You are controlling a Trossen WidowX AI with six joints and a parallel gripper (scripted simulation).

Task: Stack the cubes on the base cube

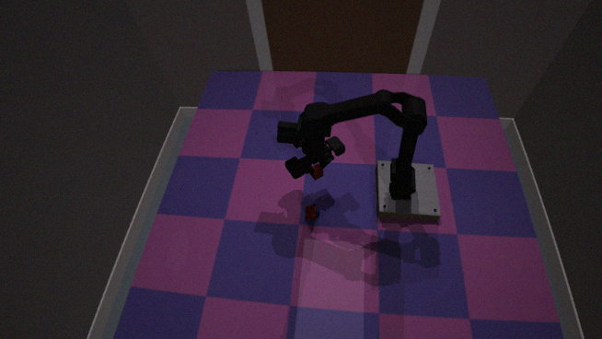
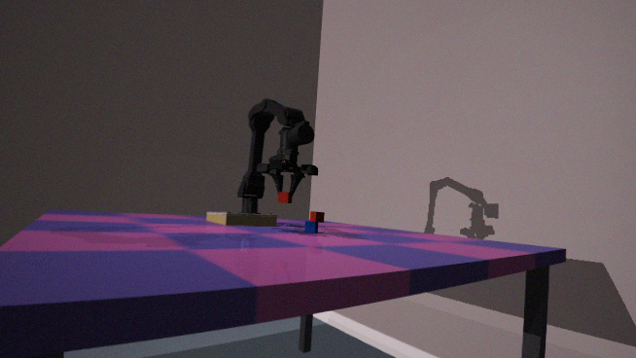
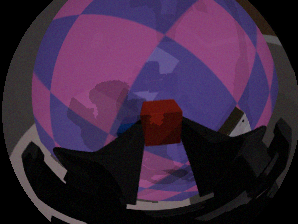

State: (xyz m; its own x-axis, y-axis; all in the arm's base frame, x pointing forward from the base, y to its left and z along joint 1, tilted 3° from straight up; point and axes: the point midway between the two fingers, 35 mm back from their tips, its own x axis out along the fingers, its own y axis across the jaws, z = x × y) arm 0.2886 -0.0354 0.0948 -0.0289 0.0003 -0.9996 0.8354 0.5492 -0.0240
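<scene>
Gripper [image 1: 318, 167] [image 2: 285, 194] [image 3: 161, 121] pointing down, raised above the checkered tabletop [image 1: 184, 249] [image 2: 112, 272] [image 3: 95, 55]; jaws partly closed, stopped on a red cube [image 1: 318, 171] [image 2: 285, 197] [image 3: 161, 123], one finger to either side of it; in the wrist view the cube sits at the fingertips, between them, its far part reaching out past the tips; in the exterior view it hangs at the lower ends of the fingers, well off the table.

Second red cube [image 1: 311, 212] [image 2: 317, 217]: resting on the blue base cube [image 2: 311, 227] [image 3: 127, 127], offset toward one side, overhanging it; apart from the jaws and lower than the held cube; base cube stands on the tabletop, in the wrist view partly hidden behind a finger.

Held cube not over the base; it is to one side, nearer the arm's mounting plate [image 1: 425, 184] [image 2: 253, 220] [image 3: 240, 127] in the exterior view; corner gap between the red cubes not yet made.
</scene>
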